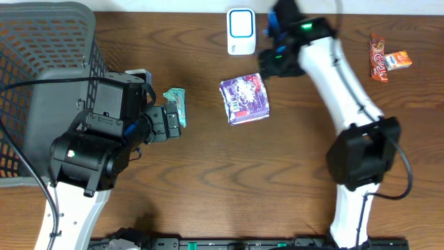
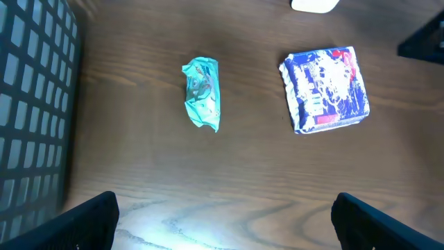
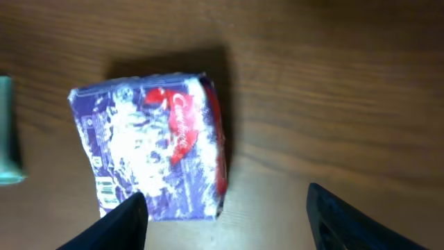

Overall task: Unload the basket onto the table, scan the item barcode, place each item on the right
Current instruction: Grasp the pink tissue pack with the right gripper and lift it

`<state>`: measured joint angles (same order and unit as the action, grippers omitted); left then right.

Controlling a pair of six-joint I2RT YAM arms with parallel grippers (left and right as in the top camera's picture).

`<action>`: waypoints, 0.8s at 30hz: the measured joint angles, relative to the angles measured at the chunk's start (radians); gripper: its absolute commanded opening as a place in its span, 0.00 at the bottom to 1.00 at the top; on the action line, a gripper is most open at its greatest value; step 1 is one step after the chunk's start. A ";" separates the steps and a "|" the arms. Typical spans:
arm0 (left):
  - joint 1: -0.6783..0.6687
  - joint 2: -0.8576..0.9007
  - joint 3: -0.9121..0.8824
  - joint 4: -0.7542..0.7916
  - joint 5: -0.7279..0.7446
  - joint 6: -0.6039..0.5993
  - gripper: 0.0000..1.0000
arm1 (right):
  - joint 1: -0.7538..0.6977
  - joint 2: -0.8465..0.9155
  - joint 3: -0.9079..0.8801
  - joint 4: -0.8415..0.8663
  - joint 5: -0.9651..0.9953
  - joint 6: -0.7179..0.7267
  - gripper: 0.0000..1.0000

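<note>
I count one each: purple packet [image 1: 244,99], teal wrapper [image 1: 176,104], white scanner [image 1: 241,31], grey basket [image 1: 69,14], red bar [image 1: 377,57], orange packet [image 1: 398,61].

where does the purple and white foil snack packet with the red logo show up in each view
Overhead: the purple foil packet, centre, slightly above middle.
Left wrist: upper right.
Right wrist: left of centre.
Shared landmark: the crumpled teal wrapper, left of the packet in every view; only a sliver at the right wrist picture's left edge.
</note>
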<state>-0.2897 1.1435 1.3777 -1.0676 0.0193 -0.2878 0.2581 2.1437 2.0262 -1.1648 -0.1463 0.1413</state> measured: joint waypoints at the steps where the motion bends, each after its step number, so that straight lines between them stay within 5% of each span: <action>1: 0.000 0.000 0.000 0.000 0.000 0.000 0.98 | -0.038 0.000 -0.032 0.030 -0.072 -0.031 0.69; 10: 0.000 0.000 0.000 0.000 0.000 0.000 0.98 | -0.153 0.003 -0.391 0.378 -0.546 -0.151 0.69; 17: 0.000 0.000 0.000 0.001 0.000 0.000 0.98 | -0.119 0.003 -0.564 0.620 -0.674 -0.097 0.66; 21: 0.000 0.000 0.000 0.000 0.000 0.000 0.98 | -0.094 0.003 -0.614 0.650 -0.665 -0.066 0.37; 24: 0.000 0.000 0.000 0.000 0.000 0.000 0.98 | -0.068 0.003 -0.624 0.649 -0.620 -0.035 0.01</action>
<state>-0.2897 1.1435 1.3777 -1.0672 0.0193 -0.2878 0.1905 2.1468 1.4025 -0.5156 -0.7662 0.1062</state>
